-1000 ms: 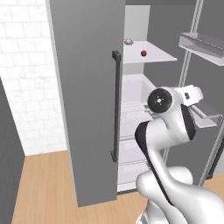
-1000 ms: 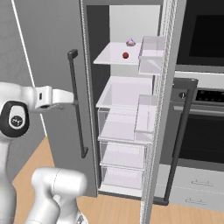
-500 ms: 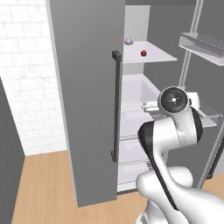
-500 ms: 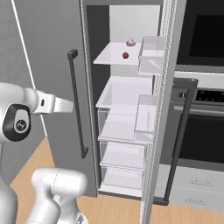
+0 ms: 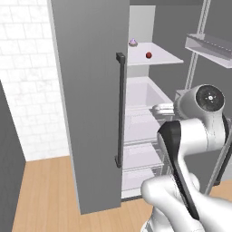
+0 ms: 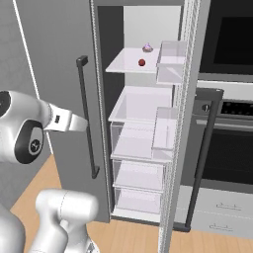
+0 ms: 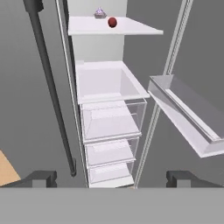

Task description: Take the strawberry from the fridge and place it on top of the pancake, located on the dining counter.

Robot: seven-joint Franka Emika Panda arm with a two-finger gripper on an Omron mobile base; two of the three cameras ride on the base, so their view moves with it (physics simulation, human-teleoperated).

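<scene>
Left base view first: the fridge (image 5: pixel 95 113) has its right door swung open, so the strawberry (image 5: pixel 148 55) is sitting in plain sight on the top white shelf (image 5: pixel 158 56), with a small purplish thing (image 5: pixel 132 42) just behind it toward the back wall. My arm is folded up in front of the open compartment, elbow low, wrist up above the level of the top shelf. I'd say I'm parked here because the door's out of the way and I'm already high enough to reach in.

Right base view: same deal from the other side. The strawberry (image 6: pixel 142 63) is near the middle of that top shelf (image 6: pixel 128 62), and the open door's bins (image 6: pixel 170 69) hang just beside it on the right. My forearm points toward the fridge, out in front of the closed door's dark handle (image 6: pixel 86 118).

Hand view: my gripper (image 7: pixel 111 178) is spread as wide as it goes, fingertips (image 7: pixel 43 177) far apart, nothing in it. The camera is looking down on the drawer stack with the strawberry (image 7: pixel 112 22) way up top, so the hand is aimed too low right now. Next move is probably leveling toward that shelf.
</scene>
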